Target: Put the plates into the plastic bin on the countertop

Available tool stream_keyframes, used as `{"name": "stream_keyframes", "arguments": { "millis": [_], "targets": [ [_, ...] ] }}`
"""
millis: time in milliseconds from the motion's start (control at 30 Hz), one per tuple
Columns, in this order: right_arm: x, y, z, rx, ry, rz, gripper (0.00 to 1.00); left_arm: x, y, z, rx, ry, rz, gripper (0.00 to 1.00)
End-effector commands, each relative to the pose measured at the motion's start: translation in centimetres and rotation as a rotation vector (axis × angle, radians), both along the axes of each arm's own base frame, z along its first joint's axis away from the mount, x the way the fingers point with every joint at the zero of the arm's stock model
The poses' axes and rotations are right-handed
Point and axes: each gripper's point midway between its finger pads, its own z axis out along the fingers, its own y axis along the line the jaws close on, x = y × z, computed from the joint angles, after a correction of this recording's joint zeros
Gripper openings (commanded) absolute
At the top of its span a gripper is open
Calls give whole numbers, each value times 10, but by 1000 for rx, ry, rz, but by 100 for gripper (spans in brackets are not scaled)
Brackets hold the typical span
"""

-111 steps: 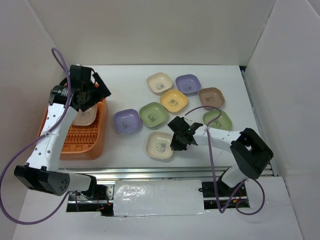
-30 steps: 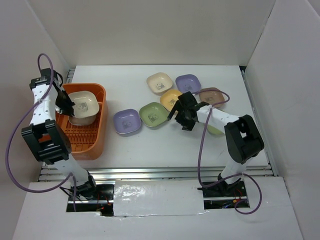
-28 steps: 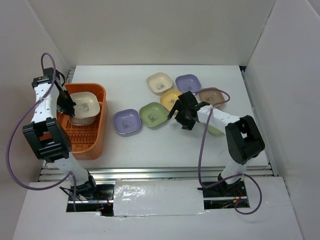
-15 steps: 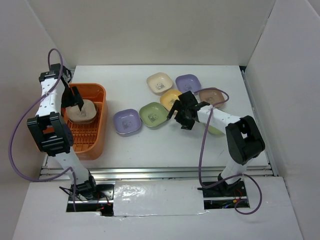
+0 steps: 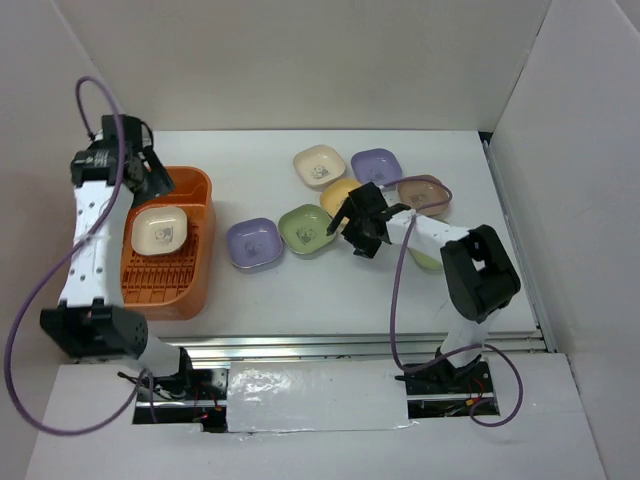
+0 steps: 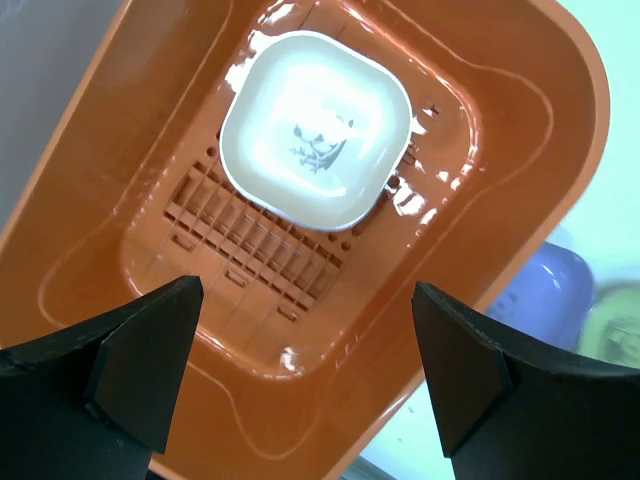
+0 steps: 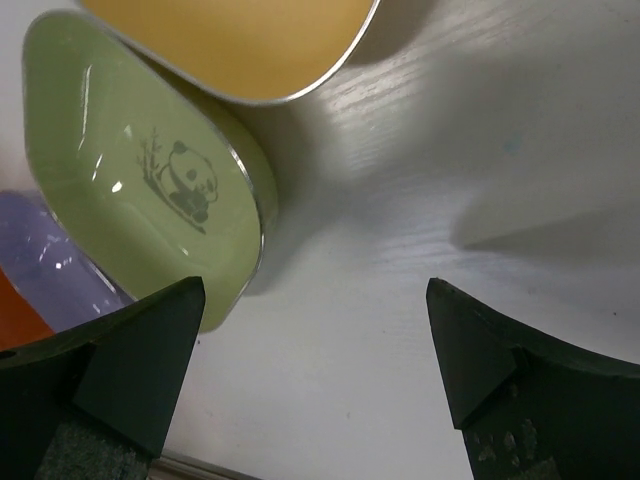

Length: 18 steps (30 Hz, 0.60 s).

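Inside the plastic bin (image 5: 203,255), toward its far end, a cream plate (image 5: 160,229) lies flat on the slatted bottom, clear of both fingers. Left gripper (image 6: 305,292) hangs above the bin's far-left corner, jaws spread wide, nothing between them. Right of the bin on the countertop (image 5: 300,300): a lavender plate (image 5: 252,243) just beside it, then a green plate (image 7: 140,170), then a yellow plate (image 7: 230,40) close against the green one. Right gripper (image 7: 312,290) hovers low at the green plate's right edge, jaws wide apart, empty. Farther right of the bin sit a second cream plate (image 5: 319,165), a second lavender plate (image 5: 376,167) and a brown plate (image 5: 423,194).
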Motion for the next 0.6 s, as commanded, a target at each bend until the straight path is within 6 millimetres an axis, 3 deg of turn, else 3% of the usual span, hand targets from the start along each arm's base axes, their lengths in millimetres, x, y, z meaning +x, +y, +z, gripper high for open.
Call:
{"name": "stream_keyframes", "arguments": {
  "millis": [0,33,67,100,267,333,367,500,567],
  "targets": [
    [27,8,-4,-3,-23,-95,100,-27,-1,16,-125,-155,47,99],
    [28,9,-8,-22,-9,-103,100,-30,-18,6,-209,-162,-21,99],
    [35,13,-4,-21,-19,-107,100,-37,-23,20,-222,-233,-54,99],
    [36,12,-15,-40,6,-120,99,-39,-28,22,-238,-256,-79,99],
    [41,23,-26,-52,26,-131,89,-57,-29,19,-253,-258,-107,99],
    [37,23,-30,-91,38,-140,77,-62,-24,18,-239,-244,-103,99],
    [33,20,-33,-109,56,-151,64,-67,-23,20,-235,-242,-106,99],
    [22,15,-44,-100,88,-175,34,-70,-23,26,-211,-252,-115,99],
    [17,13,-46,-93,95,-187,12,-69,-26,24,-220,-251,-128,99]
  ]
}}
